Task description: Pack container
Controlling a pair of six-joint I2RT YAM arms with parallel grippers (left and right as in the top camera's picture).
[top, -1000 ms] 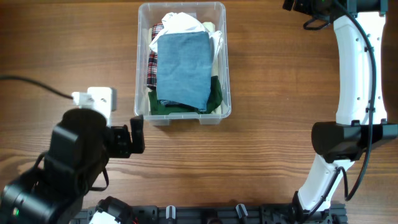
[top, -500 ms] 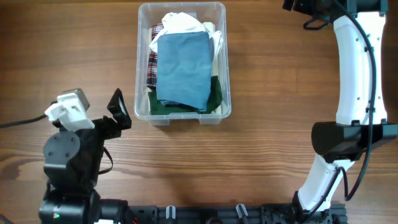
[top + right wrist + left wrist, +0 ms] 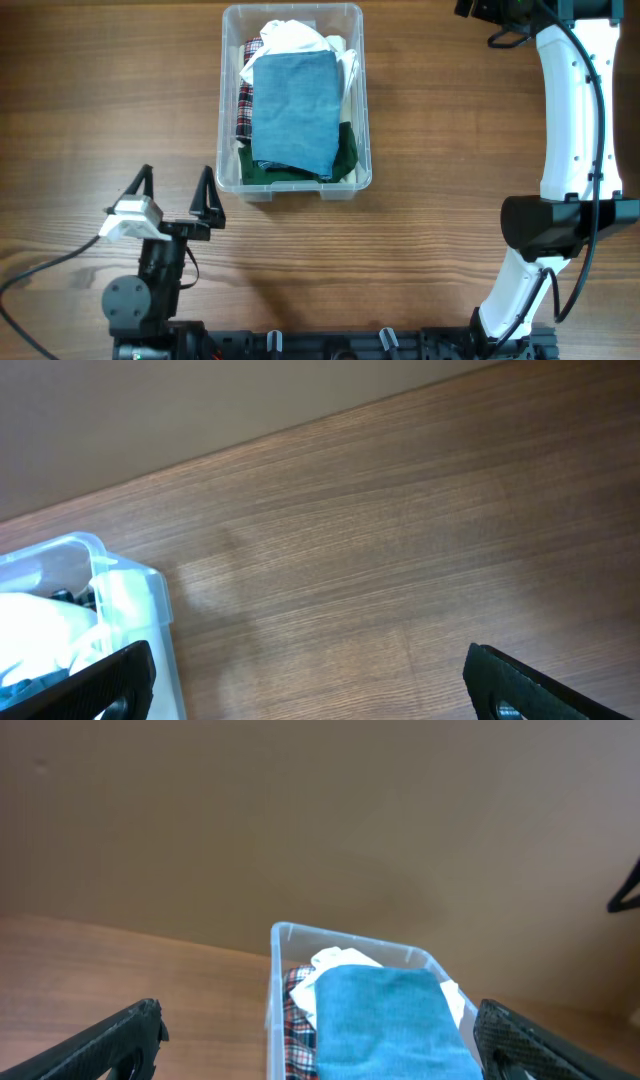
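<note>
We see the container (image 3: 295, 188) standing at the upper centre of the overhead frame on the wooden bench (image 3: 450, 150), filled with folded clothes. A blue cloth (image 3: 293, 110) lies on top and covers most of the pile. Beneath it only edges show: a white garment (image 3: 295, 38) at the far end, a red plaid piece (image 3: 243, 110) along the left wall, and dark green fabric (image 3: 345, 160) at the near right corner. The tub's base is hidden under the load.

The left pincer (image 3: 175, 190) sits in the lower left of the overhead frame, near the tub's near left corner but apart from it, its jaws spread and holding nothing. In the left wrist view only the fingertips (image 3: 120, 1040) show at the bottom corners, and the lower edge cuts off the near part of the tub.

The right pincer (image 3: 310, 685) is mostly cut off by the top right edge of the overhead frame. Its own camera shows its jaws spread wide over bare wood, with one corner of the tub at the left edge. A black cable (image 3: 50, 268) trails off at the lower left.
</note>
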